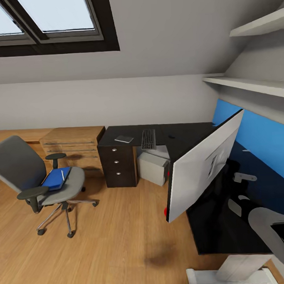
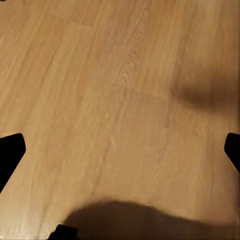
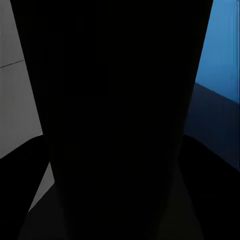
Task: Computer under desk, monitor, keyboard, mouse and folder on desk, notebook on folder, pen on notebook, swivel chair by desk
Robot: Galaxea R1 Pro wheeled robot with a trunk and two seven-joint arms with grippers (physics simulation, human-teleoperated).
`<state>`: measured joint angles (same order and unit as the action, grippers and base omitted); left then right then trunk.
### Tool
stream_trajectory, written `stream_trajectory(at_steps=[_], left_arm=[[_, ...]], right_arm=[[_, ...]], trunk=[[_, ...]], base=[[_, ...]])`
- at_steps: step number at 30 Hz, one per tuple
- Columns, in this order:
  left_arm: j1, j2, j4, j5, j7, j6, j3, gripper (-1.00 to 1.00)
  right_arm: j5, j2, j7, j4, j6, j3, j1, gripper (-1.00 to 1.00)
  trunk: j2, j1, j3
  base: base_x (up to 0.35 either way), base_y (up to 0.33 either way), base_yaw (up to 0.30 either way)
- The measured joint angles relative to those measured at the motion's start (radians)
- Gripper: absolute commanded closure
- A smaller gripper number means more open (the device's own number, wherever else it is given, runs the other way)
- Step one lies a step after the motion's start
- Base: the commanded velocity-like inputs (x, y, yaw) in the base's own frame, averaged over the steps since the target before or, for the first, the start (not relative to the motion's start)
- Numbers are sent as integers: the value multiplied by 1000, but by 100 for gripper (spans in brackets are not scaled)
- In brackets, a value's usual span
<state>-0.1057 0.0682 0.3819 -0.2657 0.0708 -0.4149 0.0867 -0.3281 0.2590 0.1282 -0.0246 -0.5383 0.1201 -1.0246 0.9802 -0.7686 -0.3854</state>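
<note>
The grey swivel chair (image 1: 18, 169) stands on the floor left of the black desk (image 1: 118, 160). The blue folder (image 1: 56, 179) lies on its seat with the white pen (image 1: 62, 174) on top. On the desk lie the notebook (image 1: 124, 138), the keyboard (image 1: 148, 138) and the mouse (image 1: 171, 136). The computer (image 1: 154, 168) sits under the desk. The monitor (image 1: 206, 167) leans steeply over the desk's near wing, pale back toward me. A black mass (image 3: 120, 110) sits close before the right wrist camera and shows between the fingers. My left gripper (image 2: 120, 155) hangs open over bare floor.
A light wooden drawer unit (image 1: 73, 143) stands between chair and desk. A large blue panel (image 1: 258, 136) lines the wall behind the desk, with white shelves (image 1: 255, 84) above. My right arm (image 1: 267, 227) is over the desk's near end. Wooden floor (image 1: 122, 243) lies open in front.
</note>
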Motion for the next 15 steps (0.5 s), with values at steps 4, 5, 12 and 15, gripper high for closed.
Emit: stream_trajectory(at_steps=[4, 5, 12, 15], left_arm=[[0, 0, 0, 0, 0, 0, 0, -100], [0, 0, 0, 0, 0, 0, 0, -100], [0, 0, 0, 0, 0, 0, 0, -100], [0, -1, 0, -1, 0, 0, 0, -100]], right_arm=[[4, 0, -1, 0, 0, -6, 0, 100], [5, 0, -1, 0, 0, -7, 0, 100], [8, 0, -3, -2, 2, -9, 0, 100], [9, 0, -4, -2, 2, -9, 0, 100]], trunk=[[0, 0, 0], [0, 0, 0], [0, 0, 0], [0, 1, 0]], base=[[-269, -184, 0], [-257, -220, 0], [-170, -212, 0], [-23, -51, 0]])
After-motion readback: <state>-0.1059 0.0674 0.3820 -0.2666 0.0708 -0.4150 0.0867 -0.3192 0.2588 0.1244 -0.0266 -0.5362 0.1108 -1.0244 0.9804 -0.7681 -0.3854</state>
